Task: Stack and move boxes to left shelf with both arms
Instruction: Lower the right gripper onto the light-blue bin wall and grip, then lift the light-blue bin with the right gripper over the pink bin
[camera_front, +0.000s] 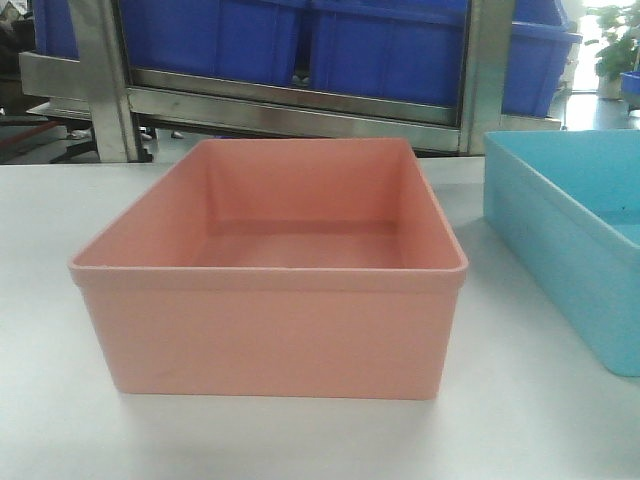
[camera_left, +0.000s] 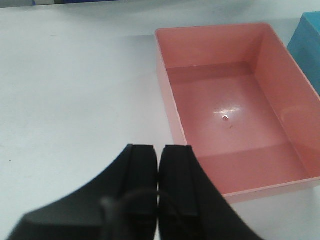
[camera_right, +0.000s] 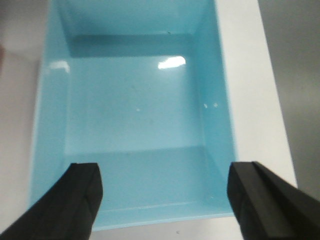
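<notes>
Left gripper (camera_left: 158, 150): black fingers pressed together with only a thin seam between them. It holds nothing and hangs over bare table, just beside the near left corner of the pink box.
Cable (camera_left: 131, 199): a blurred dark loop lying across the base of the left gripper's fingers.
Right gripper (camera_right: 162, 170): fingers spread wide, one at each lower corner of the wrist view, above the near end of the blue box. They do not touch the box's rim.
Pink box (camera_front: 270, 330): sits upright and open-topped on the table in the middle of the front view. It is empty, and a small bright glint shows on its floor in the left wrist view (camera_left: 230, 115).
Blue box (camera_right: 135, 110): stands upright and empty on the table to the right of the pink box. A narrow strip of table separates them, so they do not touch. The front view cuts off its right part (camera_front: 570, 230).
Table (camera_front: 40, 400): a flat white top that carries both boxes. Its right edge shows just beyond the blue box in the right wrist view.
Steel rack (camera_front: 300, 100): stands behind the table's far edge, with shiny posts and a flat front rail.
Dark blue crates (camera_front: 250, 35): sit side by side on the rack above the rail.
Plant (camera_front: 612, 45): green leaves far off at the upper right, beyond the rack.
</notes>
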